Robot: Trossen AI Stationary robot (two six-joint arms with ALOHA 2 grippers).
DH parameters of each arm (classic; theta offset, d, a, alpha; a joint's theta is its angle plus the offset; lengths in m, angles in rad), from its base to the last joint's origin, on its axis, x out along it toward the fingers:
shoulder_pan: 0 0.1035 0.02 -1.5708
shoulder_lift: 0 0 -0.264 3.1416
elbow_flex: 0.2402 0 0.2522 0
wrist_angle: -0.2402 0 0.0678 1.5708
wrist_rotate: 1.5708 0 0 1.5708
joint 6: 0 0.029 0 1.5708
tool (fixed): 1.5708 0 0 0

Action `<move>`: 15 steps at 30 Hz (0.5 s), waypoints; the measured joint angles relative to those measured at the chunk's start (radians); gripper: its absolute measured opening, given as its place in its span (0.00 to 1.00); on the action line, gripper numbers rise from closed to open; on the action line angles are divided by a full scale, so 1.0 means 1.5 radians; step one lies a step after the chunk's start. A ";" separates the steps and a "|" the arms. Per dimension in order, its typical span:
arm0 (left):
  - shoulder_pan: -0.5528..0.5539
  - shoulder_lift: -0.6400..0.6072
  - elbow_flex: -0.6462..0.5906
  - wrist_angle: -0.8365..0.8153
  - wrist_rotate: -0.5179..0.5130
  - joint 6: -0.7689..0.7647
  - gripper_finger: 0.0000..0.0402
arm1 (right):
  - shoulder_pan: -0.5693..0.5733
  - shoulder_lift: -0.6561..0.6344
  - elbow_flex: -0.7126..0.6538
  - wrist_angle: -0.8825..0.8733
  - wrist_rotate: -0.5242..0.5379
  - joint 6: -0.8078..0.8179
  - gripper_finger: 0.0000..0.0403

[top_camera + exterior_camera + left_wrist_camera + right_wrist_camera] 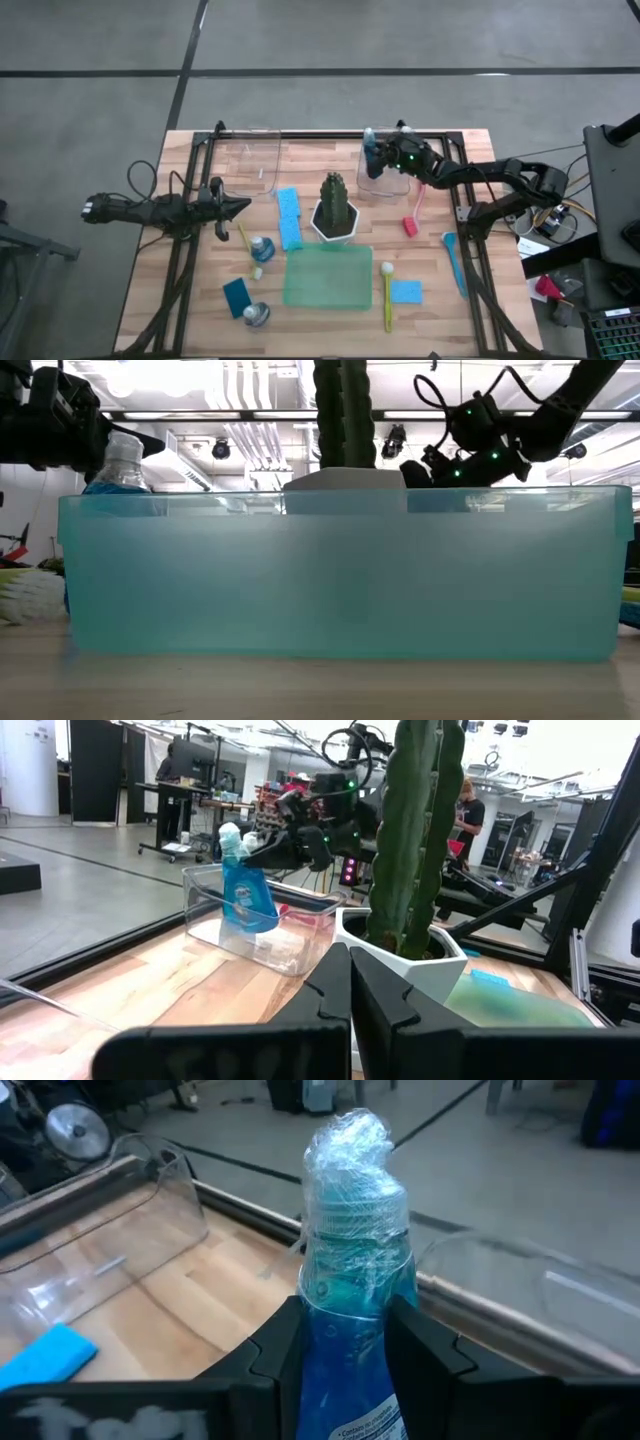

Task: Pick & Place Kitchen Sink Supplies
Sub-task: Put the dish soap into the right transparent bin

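Bottle of blue liquid (350, 1330), its cap wrapped in clear film, sat clamped between the fingers of the right gripper (377, 152), which held it over the clear bin (383, 172) at the far right of the table (500, 310). The left wrist view showed the bottle upright, with its base inside that bin. The left gripper (238, 207), fingers pressed together with nothing between them, waited over the table's left side, pointed toward the potted plant (335, 205). A second clear bin (250, 158) stood at the far left. Two more bottles (262, 247) and (256, 315), blue sponges (289, 217), (238, 295) and (406, 292), and brushes in yellow (388, 296), red (413, 211) and blue (455, 262) lay around the green tray (327, 277).
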 joint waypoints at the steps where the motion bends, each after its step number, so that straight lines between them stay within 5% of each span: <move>1: 0.000 0.000 0.000 0.000 0.000 0.000 0.00 | 0.000 0.001 -0.004 0.005 0.001 -0.007 0.28; 15: 0.000 0.000 0.000 0.000 0.000 0.000 0.00 | 0.001 0.065 -0.054 0.118 0.012 -0.014 0.28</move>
